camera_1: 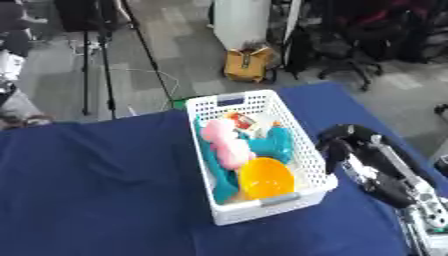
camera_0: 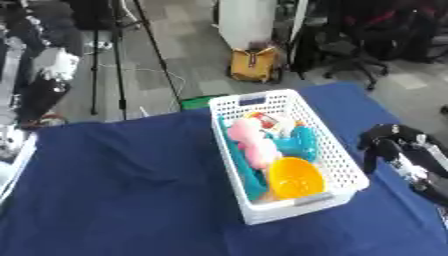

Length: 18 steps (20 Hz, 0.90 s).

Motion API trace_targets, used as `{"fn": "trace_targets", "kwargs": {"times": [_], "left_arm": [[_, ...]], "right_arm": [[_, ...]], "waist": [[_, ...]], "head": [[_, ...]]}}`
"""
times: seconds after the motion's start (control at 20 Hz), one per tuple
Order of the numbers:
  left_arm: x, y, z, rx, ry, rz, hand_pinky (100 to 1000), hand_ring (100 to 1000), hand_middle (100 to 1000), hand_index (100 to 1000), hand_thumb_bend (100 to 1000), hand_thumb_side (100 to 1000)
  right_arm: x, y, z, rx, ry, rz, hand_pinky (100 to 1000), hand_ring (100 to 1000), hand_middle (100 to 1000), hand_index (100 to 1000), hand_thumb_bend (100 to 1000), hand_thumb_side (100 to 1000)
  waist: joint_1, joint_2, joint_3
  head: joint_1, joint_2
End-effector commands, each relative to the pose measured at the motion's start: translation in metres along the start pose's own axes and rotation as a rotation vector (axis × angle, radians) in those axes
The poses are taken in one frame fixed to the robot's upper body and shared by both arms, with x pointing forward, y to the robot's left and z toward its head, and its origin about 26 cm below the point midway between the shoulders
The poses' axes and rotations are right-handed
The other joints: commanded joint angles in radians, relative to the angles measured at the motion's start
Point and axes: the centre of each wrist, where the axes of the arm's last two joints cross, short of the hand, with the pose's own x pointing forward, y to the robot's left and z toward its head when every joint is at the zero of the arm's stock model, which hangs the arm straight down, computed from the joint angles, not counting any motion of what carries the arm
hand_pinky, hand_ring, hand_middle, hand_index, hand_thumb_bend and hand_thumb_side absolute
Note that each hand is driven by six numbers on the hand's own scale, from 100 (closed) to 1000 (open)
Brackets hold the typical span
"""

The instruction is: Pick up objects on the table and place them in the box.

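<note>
A white slotted basket point(camera_0: 339, 155) stands on the blue cloth, right of the middle. Inside it lie a pink soft toy point(camera_0: 249, 137), teal pieces point(camera_0: 297, 142), an orange bowl point(camera_0: 296, 178) at the near end and a small red and white thing point(camera_0: 267, 120) at the far end. My right hand point(camera_1: 344, 145) hangs just right of the basket's long wall, black fingers curled downward, with nothing in them. It is apart from the basket. My left hand shows at the left edge of both views.
The blue tablecloth point(camera_0: 122, 185) covers the table to the left of the basket. Beyond the far edge stand a yellow bag point(camera_0: 254, 64), tripod legs point(camera_0: 118, 60) and an office chair point(camera_0: 354, 55). Something white point(camera_0: 13, 145) sits at the left edge.
</note>
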Motion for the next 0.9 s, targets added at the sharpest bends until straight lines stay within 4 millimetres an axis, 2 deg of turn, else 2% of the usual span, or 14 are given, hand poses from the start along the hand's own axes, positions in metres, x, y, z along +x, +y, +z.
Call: {"fn": "trace_targets", "kwargs": {"times": [0.05, 0.25, 0.4, 0.6, 0.65, 0.75, 0.9], "left_arm": [[0.004, 0.025, 0.006, 0.02, 0.018, -0.002, 642, 776, 789, 815, 253, 863], [-0.007, 0.026, 0.038, 0.027, 0.111, 0.06, 634, 769, 780, 813, 224, 917], [-0.008, 0.026, 0.061, 0.025, 0.149, 0.108, 632, 766, 776, 811, 214, 947], [-0.004, 0.022, 0.085, 0.006, 0.194, 0.157, 629, 762, 770, 810, 217, 969], [-0.003, 0.021, 0.087, 0.004, 0.197, 0.162, 629, 762, 770, 810, 217, 969], [-0.003, 0.016, 0.092, -0.001, 0.221, 0.19, 626, 758, 764, 808, 230, 985], [-0.002, 0.014, 0.094, -0.005, 0.231, 0.21, 626, 758, 764, 808, 230, 985]], "right_arm": [[0.006, -0.012, 0.003, -0.009, 0.009, 0.043, 348, 373, 559, 719, 100, 549], [0.005, -0.013, 0.008, -0.02, 0.028, 0.048, 348, 373, 559, 719, 100, 549], [0.004, -0.012, 0.008, -0.019, 0.028, 0.043, 349, 374, 560, 719, 100, 549], [0.003, -0.01, 0.007, -0.014, 0.031, 0.033, 351, 377, 562, 720, 100, 550], [0.003, -0.01, 0.007, -0.014, 0.031, 0.032, 351, 377, 562, 720, 100, 550], [0.002, -0.009, 0.007, -0.014, 0.031, 0.026, 353, 378, 564, 729, 100, 550], [0.002, -0.008, 0.007, -0.014, 0.032, 0.023, 353, 378, 564, 729, 100, 550]], "waist": [[-0.008, -0.026, 0.029], [-0.015, -0.037, 0.101], [-0.018, -0.043, 0.125], [-0.021, -0.048, 0.133], [-0.021, -0.048, 0.133], [-0.025, -0.049, 0.135], [-0.026, -0.05, 0.136]], "head": [[-0.004, 0.025], [0.005, 0.054], [0.014, 0.073], [0.019, 0.098], [0.02, 0.1], [0.025, 0.125], [0.027, 0.134]]}}
